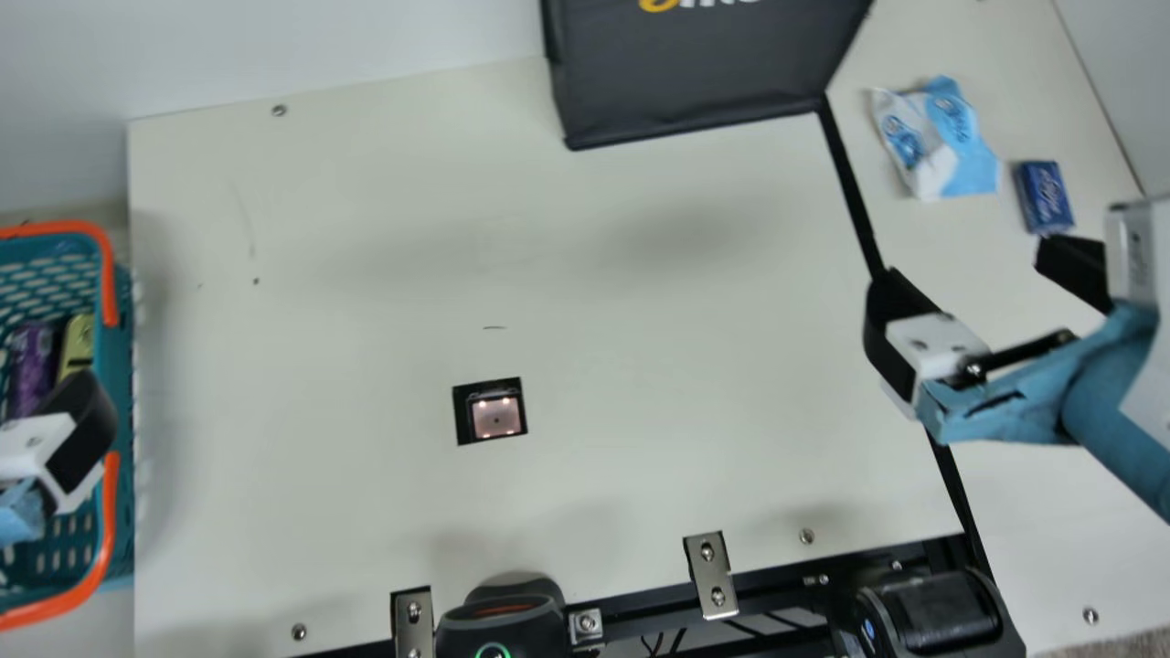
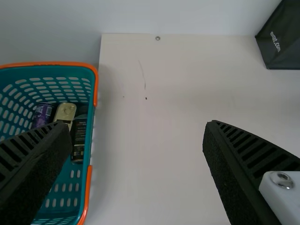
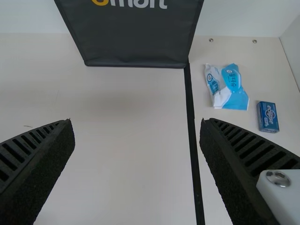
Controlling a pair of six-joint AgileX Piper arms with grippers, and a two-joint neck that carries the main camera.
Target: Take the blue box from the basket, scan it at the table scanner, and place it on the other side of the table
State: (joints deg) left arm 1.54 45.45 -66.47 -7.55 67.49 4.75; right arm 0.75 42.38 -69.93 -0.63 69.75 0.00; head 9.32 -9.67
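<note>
The blue box [image 1: 1047, 201] lies on the counter [image 1: 320, 366], at 2 o'clock from the table scanner [image 1: 496, 418] in the main view, between the black strip [image 1: 852, 192] and the counter's edge by the wall [image 1: 1124, 64]. A broad bare stretch spreads from the scanner up to 12 o'clock and across to the strip. Pale lettering marks the blue box, the blue-and-white packet [image 1: 937, 142] just beside it at 10 o'clock, and the dark bag [image 1: 695, 82] at 1 o'clock from the scanner. The right claw [image 1: 987, 297] hangs at 7 o'clock from the box, spread wide and holding nothing (one finger looks rather near the box there, though the wrist view shows them apart). At 9 o'clock, the left claw [image 1: 80, 429], also spread, overlaps the basket [image 1: 119, 366], which holds a purple can [image 2: 43, 114] and a yellow can [image 1: 78, 345].
</note>
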